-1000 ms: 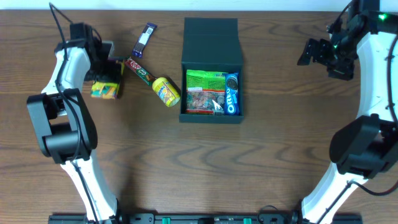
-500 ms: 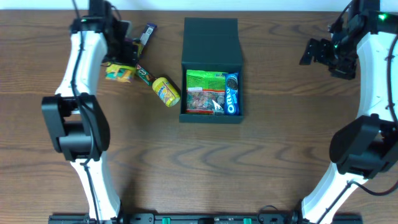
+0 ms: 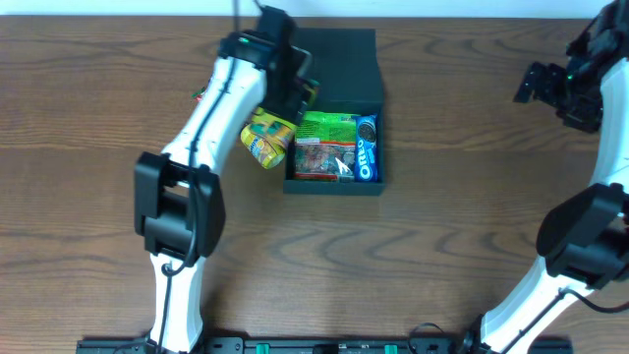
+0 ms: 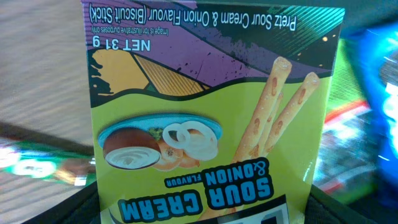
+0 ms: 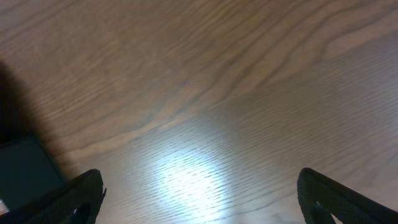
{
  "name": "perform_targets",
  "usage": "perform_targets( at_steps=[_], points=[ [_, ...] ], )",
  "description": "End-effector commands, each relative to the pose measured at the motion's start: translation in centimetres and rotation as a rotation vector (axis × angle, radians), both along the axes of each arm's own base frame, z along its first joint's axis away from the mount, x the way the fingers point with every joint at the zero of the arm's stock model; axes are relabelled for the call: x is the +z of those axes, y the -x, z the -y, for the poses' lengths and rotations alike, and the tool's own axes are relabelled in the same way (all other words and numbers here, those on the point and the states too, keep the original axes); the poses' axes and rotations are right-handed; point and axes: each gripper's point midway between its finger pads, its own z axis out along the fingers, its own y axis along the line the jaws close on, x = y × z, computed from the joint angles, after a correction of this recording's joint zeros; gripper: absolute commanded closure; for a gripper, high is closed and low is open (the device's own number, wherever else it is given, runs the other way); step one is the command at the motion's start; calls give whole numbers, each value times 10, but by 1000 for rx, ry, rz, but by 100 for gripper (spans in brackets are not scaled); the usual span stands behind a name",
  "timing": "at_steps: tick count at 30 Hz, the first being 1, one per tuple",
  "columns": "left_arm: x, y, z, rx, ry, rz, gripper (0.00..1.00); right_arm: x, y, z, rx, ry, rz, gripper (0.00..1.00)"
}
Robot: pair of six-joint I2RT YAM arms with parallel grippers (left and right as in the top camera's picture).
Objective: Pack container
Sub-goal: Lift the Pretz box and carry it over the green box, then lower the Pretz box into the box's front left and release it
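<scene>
Container [image 3: 334, 187], a dark teal box, sits at the middle of the wooden table [image 3: 442, 246] with its flap lid open to the far side; a green snack packet [image 3: 324, 126] and an Oreo pack [image 3: 366, 147] lie inside. The left gripper [image 3: 293, 87] pinches a Pretz Sour Cream & Onion box [image 4: 211, 124] over the container's left edge, above a yellow canister [image 3: 261, 147]. The right gripper [image 3: 536, 84] hangs spread wide, well apart at the right.

Robot lab, wood-grain table [image 3: 423, 246], mounted arms [image 3: 208, 106]

Glare on table [image 5: 186, 177] — left-wrist background blurred
</scene>
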Motion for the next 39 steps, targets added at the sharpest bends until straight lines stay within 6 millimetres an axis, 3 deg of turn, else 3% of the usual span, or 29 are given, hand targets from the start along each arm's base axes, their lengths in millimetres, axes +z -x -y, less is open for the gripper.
perform_targets(
  at_steps=[1, 5, 7, 10, 12, 17, 29, 31, 39],
  points=[
    [3, 11, 23, -14, 1, -11, 22, -2, 2, 11, -21, 11, -2, 1],
    [1, 30, 45, -25, -10, -43, 21, -2, 2, 15, -22, 14, 1, 1],
    [0, 36, 48, 55, -27, -58, 18, -2, 2, 15, -22, 14, 1, 1],
    [-1, 42, 50, 155, -30, -78, 32, -2, 2, 15, -22, 13, 1, 1],
    [-1, 43, 52, 232, -16, -92, 35, -2, 2, 15, -22, 13, 1, 1],
    [-1, 42, 52, 283, -3, -97, 29, -2, 2, 14, -22, 13, 1, 1],
    [-1, 42, 52, 344, 8, -108, 29, -3, 6, 12, -21, 3, -13, 1],
    [-1, 42, 52, 358, 10, -110, 18, -3, 6, 10, -18, -4, -15, 1],
    [1, 35, 54, 359, 28, -89, 15, -3, 9, 9, -18, -10, -27, 1]
  ],
)
